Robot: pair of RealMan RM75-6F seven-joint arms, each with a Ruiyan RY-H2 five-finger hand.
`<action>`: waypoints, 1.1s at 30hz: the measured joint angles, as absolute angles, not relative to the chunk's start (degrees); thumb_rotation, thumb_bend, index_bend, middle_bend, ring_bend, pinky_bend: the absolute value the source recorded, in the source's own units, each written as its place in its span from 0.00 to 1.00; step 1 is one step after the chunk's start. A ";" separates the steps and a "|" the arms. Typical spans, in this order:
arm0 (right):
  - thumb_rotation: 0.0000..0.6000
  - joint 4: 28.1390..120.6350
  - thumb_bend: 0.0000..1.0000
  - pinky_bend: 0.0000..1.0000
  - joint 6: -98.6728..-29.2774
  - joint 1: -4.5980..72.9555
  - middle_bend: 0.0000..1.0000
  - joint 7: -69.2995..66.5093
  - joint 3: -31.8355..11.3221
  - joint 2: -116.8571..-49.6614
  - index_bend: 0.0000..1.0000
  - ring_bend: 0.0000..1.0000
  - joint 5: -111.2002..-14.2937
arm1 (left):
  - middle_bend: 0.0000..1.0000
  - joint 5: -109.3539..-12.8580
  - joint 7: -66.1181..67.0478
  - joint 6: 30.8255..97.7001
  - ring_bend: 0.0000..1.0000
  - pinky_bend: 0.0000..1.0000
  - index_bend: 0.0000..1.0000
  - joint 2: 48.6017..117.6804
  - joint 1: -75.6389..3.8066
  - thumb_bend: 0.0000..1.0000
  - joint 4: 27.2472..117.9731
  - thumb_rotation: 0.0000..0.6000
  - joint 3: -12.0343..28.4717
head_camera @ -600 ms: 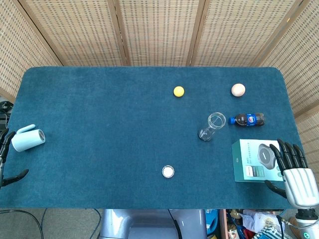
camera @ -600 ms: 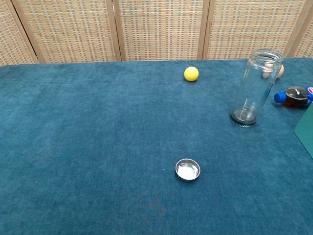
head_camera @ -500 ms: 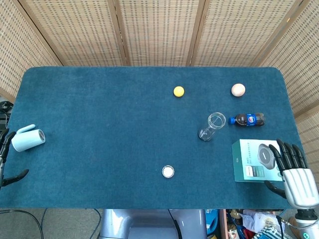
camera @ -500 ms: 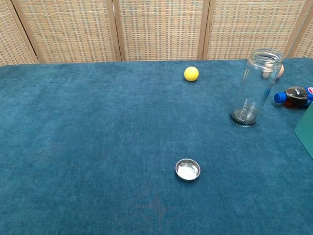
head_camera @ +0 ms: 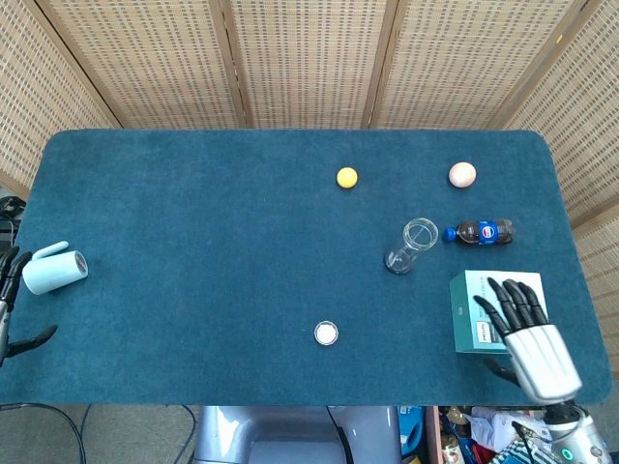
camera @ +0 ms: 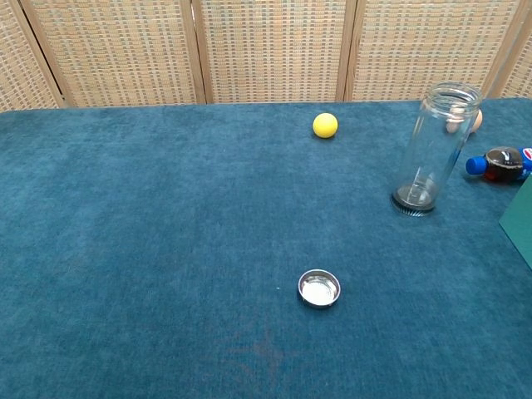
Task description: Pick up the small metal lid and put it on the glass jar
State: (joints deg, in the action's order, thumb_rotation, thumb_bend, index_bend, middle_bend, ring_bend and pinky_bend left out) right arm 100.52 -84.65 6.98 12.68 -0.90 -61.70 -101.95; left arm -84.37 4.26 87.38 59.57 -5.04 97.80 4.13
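The small metal lid lies hollow side up on the blue cloth near the table's front edge. The glass jar stands upright and uncovered to the lid's far right. My right hand hovers over the teal box at the front right, fingers spread and holding nothing, well to the right of the lid. My left hand shows only partly at the left edge of the head view, fingers apart and holding nothing. The chest view shows neither hand.
A yellow ball and a pinkish ball lie at the back. A small cola bottle lies right of the jar. A teal box sits at the front right. A pale mug rests at the left edge.
My right hand has moved left and a little forward over the teal box. The lid, the jar and my left hand have stayed put.
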 measured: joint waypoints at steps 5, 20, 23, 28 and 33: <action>1.00 102.79 0.04 0.00 -75.59 13.21 0.00 10.88 -0.68 -62.38 0.32 0.00 -104.47 | 0.00 -83.37 3.91 86.41 0.00 0.00 0.00 59.43 -5.38 0.11 97.64 1.00 4.44; 1.00 101.17 0.30 0.00 -50.80 29.82 0.00 20.71 -8.03 -76.41 0.43 0.00 -85.00 | 0.00 -81.26 2.94 84.45 0.00 0.00 0.00 59.20 -6.03 0.11 96.99 1.00 5.09; 1.00 99.61 0.35 0.00 -48.99 31.70 0.00 24.61 -9.08 -80.38 0.45 0.00 -80.24 | 0.00 -80.97 3.48 84.10 0.00 0.00 0.00 59.41 -6.28 0.11 96.94 1.00 5.17; 1.00 98.75 0.37 0.00 -48.09 33.83 0.00 29.26 -10.35 -85.50 0.45 0.00 -71.25 | 0.00 -80.29 4.15 83.61 0.00 0.00 0.00 59.61 -6.48 0.11 96.85 1.00 5.30; 1.00 97.81 0.43 0.00 -48.61 36.54 0.00 37.26 -10.60 -90.25 0.45 0.00 -62.02 | 0.00 -79.84 3.74 83.27 0.00 0.00 0.00 59.75 -6.68 0.11 96.43 1.00 5.52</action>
